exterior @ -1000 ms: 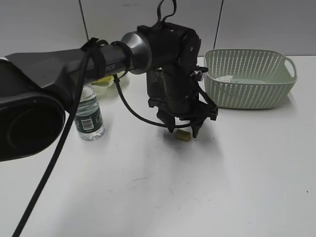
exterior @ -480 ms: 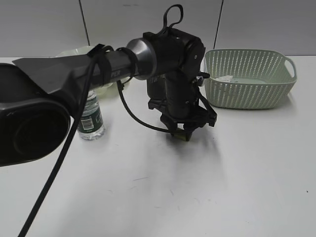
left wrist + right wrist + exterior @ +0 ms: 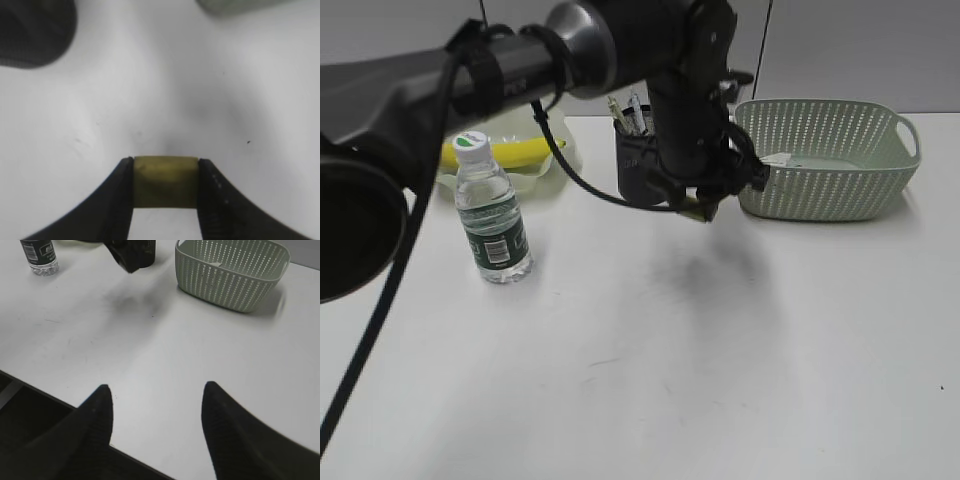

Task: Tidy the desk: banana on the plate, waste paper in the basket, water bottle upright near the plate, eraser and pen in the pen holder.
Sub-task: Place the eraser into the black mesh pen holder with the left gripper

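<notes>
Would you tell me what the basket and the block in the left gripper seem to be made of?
Basket: likely moulded plastic, matte sage green, evenly perforated walls. Eraser in the left gripper: probably rubber, dull olive-yellow, smooth and unmarked; blur leaves this uncertain.

A wide white desk (image 3: 650,380) fills most of the exterior view, its top smooth and matte, with a few faint scuffs and small dark specks. Soft grey shadows lie across its middle. Behind it stands a pale grey wall (image 3: 840,45) made of flat panels, split by thin dark seams that run down to the desk's far edge. The light is even and diffuse. In the right wrist view the desk's near edge drops into darkness.
</notes>
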Available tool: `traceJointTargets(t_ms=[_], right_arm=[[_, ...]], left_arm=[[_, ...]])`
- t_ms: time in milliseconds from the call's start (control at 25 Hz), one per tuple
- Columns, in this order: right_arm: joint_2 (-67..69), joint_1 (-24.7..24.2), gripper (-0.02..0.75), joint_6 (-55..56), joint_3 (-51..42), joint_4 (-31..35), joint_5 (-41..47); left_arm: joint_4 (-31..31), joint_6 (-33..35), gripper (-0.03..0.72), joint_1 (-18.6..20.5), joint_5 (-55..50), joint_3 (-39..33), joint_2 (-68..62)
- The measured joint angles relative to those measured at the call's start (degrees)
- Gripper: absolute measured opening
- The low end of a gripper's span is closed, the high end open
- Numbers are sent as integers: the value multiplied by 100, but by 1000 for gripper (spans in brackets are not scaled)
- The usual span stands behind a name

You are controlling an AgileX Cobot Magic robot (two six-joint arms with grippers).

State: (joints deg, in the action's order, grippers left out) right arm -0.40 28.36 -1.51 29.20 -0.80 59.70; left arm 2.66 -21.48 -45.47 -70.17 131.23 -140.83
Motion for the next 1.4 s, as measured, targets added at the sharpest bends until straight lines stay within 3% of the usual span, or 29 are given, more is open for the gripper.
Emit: traceJointTargets(t_ms=[400,800,1400], right_arm=[[0,0,454,0,0,0,0],[0,0,454,0,0,0,0],[0,0,454,0,0,0,0]], left_arm=[[1278,0,283,212,131,471,563],[1334,0,283,617,1513,471,324],[1062,0,283,841,1750,471,-215]])
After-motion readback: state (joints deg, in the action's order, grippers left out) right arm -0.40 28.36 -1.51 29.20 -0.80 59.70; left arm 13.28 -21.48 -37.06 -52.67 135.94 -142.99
